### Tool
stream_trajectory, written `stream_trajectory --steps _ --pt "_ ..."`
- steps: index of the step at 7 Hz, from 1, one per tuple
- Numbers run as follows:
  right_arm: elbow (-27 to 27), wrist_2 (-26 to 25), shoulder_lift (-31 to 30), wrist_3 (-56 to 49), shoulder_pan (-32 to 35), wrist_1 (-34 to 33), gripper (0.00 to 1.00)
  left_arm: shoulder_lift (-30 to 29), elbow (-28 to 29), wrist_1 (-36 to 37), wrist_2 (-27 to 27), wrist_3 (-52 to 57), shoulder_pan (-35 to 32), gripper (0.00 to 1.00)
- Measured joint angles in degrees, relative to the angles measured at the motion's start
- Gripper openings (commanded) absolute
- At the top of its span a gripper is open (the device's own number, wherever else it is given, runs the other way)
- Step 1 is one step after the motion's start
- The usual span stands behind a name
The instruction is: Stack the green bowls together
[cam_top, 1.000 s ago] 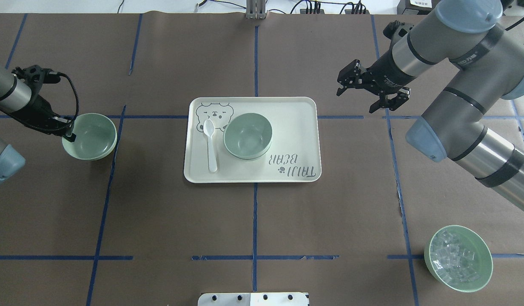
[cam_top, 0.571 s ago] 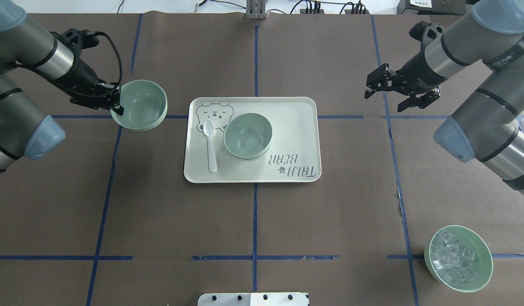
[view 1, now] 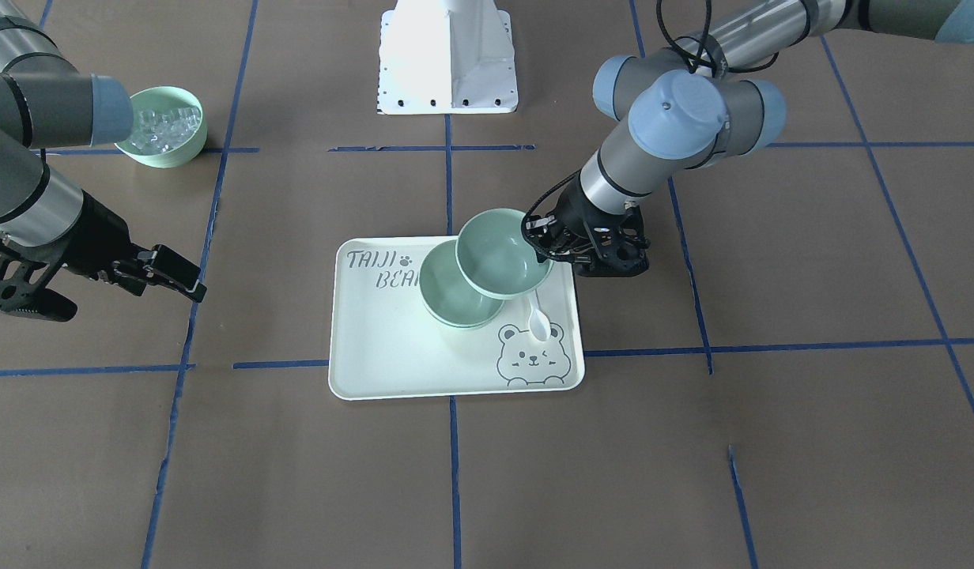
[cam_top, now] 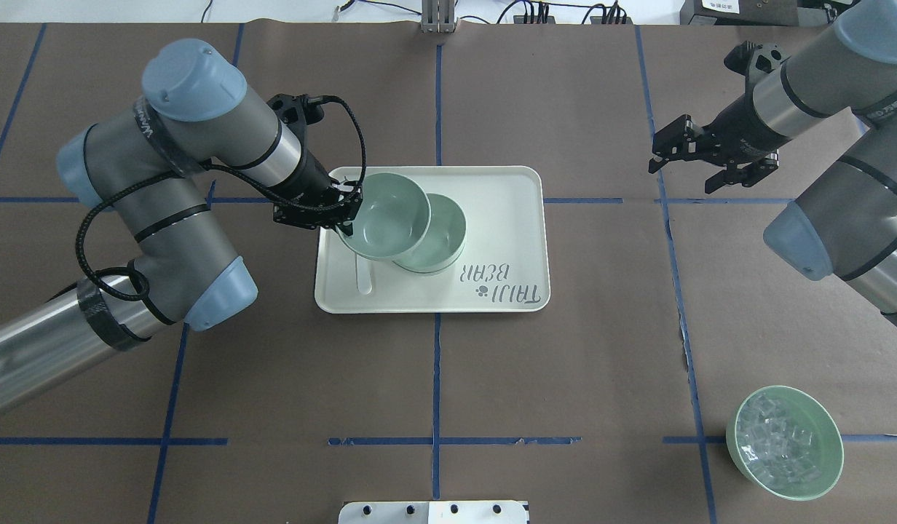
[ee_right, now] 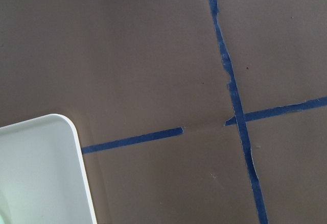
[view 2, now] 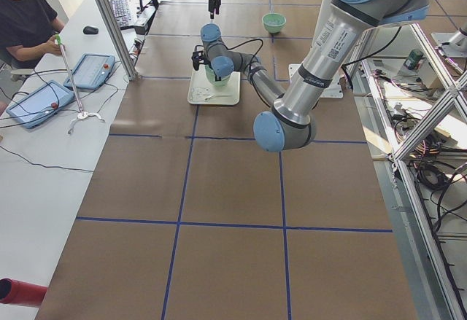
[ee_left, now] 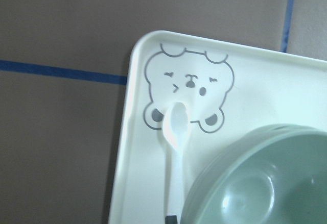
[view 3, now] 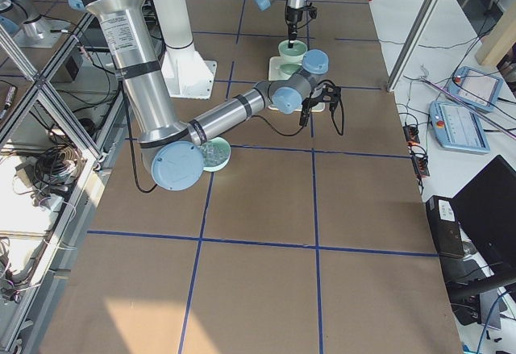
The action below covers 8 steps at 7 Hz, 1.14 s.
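We are seeing the left tool clamping the rim of the held green bowl, with one finger inside the rim and one outside. It is carrying this bowl above the left part of the tray. In the overhead view the bowl is covering part of the second green bowl, which is standing on the tray near its middle. From the front view the held green bowl is looking raised over the second green bowl and shifted to one side of it. We cannot tell if the two are touching.

A little more than half a second ago, this tool was holding the same bowl over the bare tabletop, left of the tray. One second ago it was even farther left, at the edge of the view. So the arm is bringing the bowl toward the middle, and now the bowl is hiding the bear drawing and most of the white spoon in the overhead view.

The right tool is hanging over the tabletop, well apart from the tray, with its jaws spread and nothing between them. Compared with the earlier frames it is standing farther to the right.

The tray, the spoon, the second green bowl and the bowl with clear cubes are lying where they were before.
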Motion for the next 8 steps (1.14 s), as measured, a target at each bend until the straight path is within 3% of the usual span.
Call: stream_trajectory --steps 3,8 --pt "0.09 -0.12 -0.09 -0.04 0.03 0.07 1.0 -3.78 3.5 -0.17 3.54 -0.48 2.34 0.0" --pt "0.34 -0.1 -0.24 -0.04 0.02 0.07 1.0 -4.1 4.81 -1.78 5.12 -0.02 2.3 0.0"
